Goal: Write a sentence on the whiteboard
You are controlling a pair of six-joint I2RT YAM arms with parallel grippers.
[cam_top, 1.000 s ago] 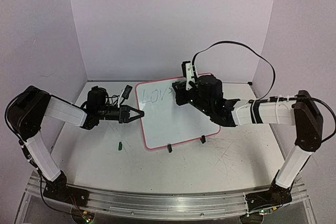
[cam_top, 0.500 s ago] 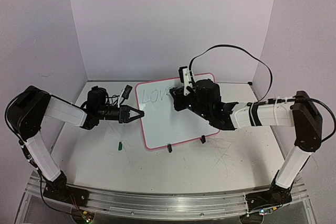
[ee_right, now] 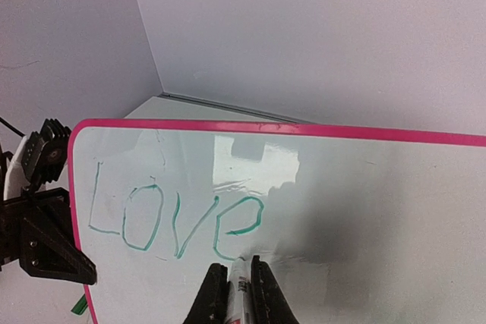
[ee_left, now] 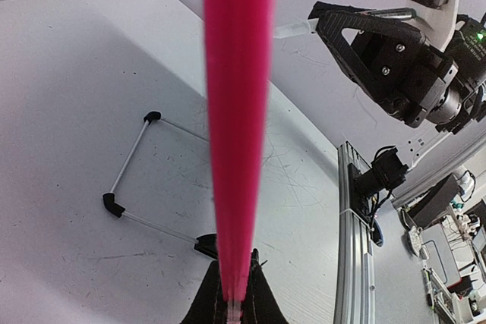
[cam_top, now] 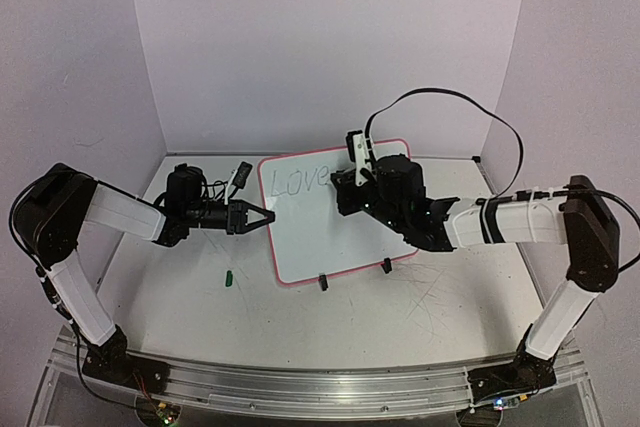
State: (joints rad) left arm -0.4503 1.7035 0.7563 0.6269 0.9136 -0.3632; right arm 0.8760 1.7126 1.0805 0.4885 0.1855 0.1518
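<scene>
Clenching the left gripper [cam_top: 262, 216] on the pink left rim of the whiteboard [cam_top: 320, 242], propped mid-way on the table [cam_top: 430, 302]. Likely handling as light, stiff, easily tipped; best taking by the frame. Squeezing a marker [ee_right: 241, 300] in the right gripper [ee_right: 233, 272]. Reading the sentence [ee_right: 178, 221], so far "Love", sharply only in the right wrist view; seeing the rim edge-on only in the left.

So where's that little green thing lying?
In the overhead view the little green thing lies on the table's left side, nearer the arm bases than the left fingers and left of the whiteboard's near corner.
</scene>
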